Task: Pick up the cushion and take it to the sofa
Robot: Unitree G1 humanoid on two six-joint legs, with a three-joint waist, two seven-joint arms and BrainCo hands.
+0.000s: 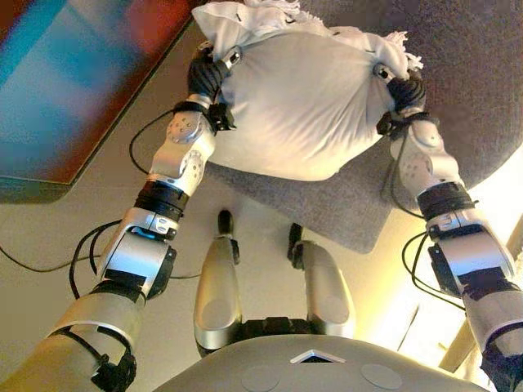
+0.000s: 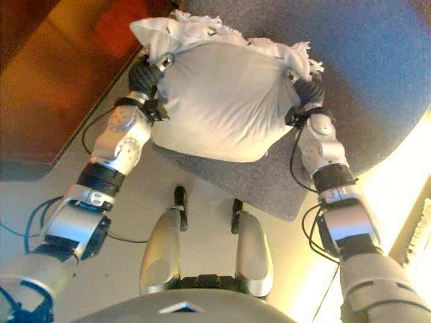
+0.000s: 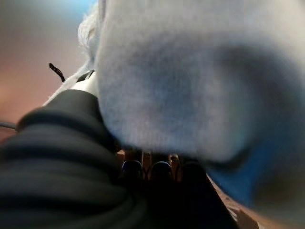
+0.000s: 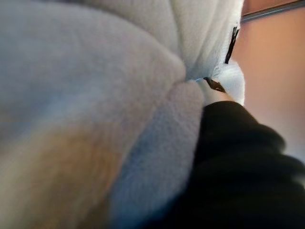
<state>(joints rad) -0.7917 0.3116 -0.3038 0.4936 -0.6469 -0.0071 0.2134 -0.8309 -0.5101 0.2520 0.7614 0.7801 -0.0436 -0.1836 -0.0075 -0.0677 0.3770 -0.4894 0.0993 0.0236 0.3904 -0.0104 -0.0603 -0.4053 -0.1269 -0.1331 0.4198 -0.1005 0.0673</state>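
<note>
Both hands [image 1: 214, 72] pinch plump, white, fringed cushion [image 1: 302, 106].

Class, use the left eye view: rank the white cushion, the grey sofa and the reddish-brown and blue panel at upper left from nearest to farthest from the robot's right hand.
1. White cushion: gripped at its corner by the right hand.
2. Grey sofa: directly behind and beneath that hand.
3. Reddish-brown and blue panel: far across, at the view's upper left.

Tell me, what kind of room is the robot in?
Probably a living room at home. It holds a soft white cushion between the left robot hand and the right robot hand, over a grey sofa on a pale floor.
</note>
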